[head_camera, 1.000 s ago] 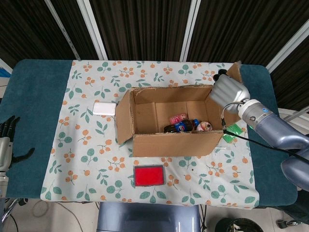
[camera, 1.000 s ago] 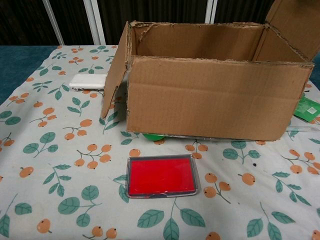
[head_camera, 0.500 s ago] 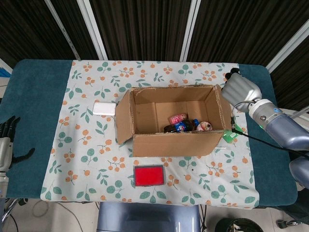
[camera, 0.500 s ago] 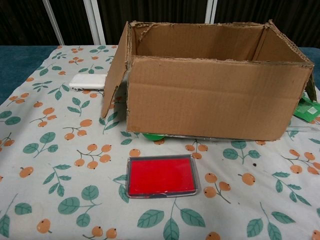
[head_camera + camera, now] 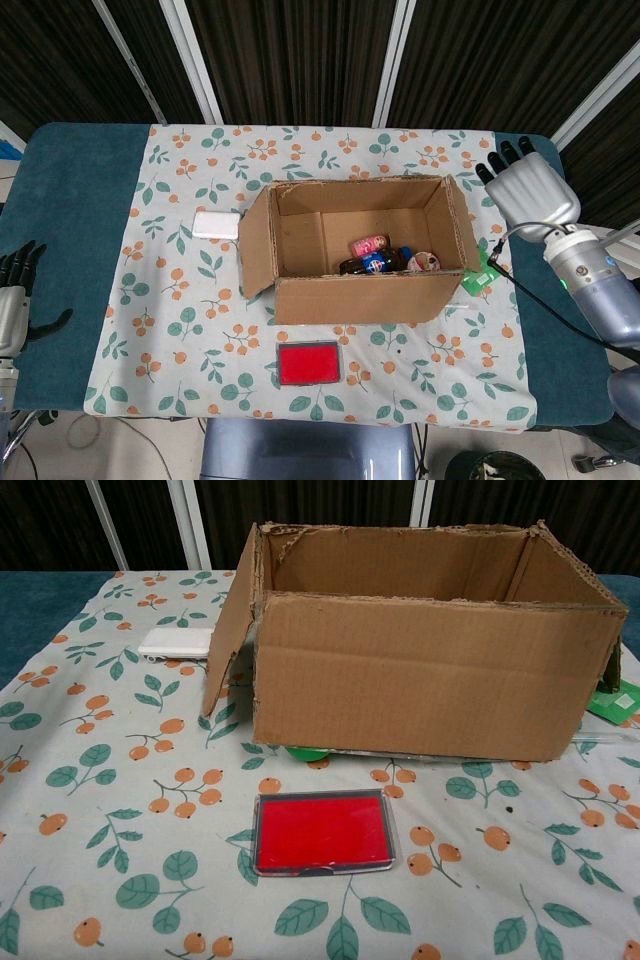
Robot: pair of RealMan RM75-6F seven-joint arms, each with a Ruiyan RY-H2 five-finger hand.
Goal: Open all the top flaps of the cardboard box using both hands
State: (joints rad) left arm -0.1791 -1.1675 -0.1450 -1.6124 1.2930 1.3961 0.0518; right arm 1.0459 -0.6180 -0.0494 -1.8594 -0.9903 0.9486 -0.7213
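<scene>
The cardboard box [image 5: 355, 290] stands in the middle of the floral cloth with its top open; its front wall [image 5: 430, 675] fills the chest view. The left flap [image 5: 256, 245] hangs outward and down, also seen as the left flap [image 5: 232, 620] in the chest view. The right flap [image 5: 468, 222] is folded down along the box's right side. Small packets and a bottle lie inside. My right hand [image 5: 528, 187] hovers to the right of the box, fingers spread, touching nothing. My left hand [image 5: 15, 292] stays at the far left table edge, holding nothing.
A red flat case [image 5: 308, 363] lies in front of the box, also the red case [image 5: 323, 832] in the chest view. A white block [image 5: 216, 224] sits left of the box. A green packet [image 5: 480, 276] lies by the box's right corner.
The right flap went from raised to folded down outside the box. My right hand let go of it and drew away to the right, fingers now spread.
</scene>
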